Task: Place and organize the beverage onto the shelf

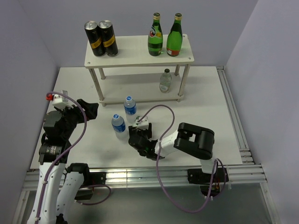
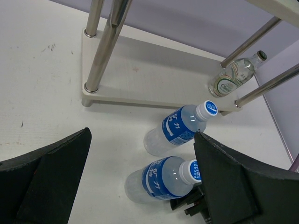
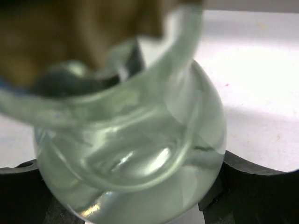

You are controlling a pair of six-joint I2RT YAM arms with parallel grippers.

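Observation:
The cream-white shelf (image 1: pixel 135 57) stands at the back. Its top board holds two black cans (image 1: pixel 102 38) and two green bottles (image 1: pixel 164 35). A clear glass bottle (image 1: pixel 165 81) stands on the lower board and also shows in the left wrist view (image 2: pixel 232 78). Two blue-labelled plastic bottles stand on the table in front of the shelf, one farther (image 1: pixel 130 108) and one nearer (image 1: pixel 119 125). My right gripper (image 1: pixel 131 135) is low beside the nearer bottle. In the right wrist view another clear glass bottle fills the gap between both fingers (image 3: pixel 243 186). My left gripper (image 1: pixel 88 110) is open and empty, left of both bottles (image 2: pixel 163 179).
The shelf's metal legs (image 2: pixel 100 46) stand just beyond the left gripper. The white table (image 1: pixel 210 116) is walled by purple panels at the back and sides. An aluminium rail (image 1: pixel 140 175) runs along the near edge.

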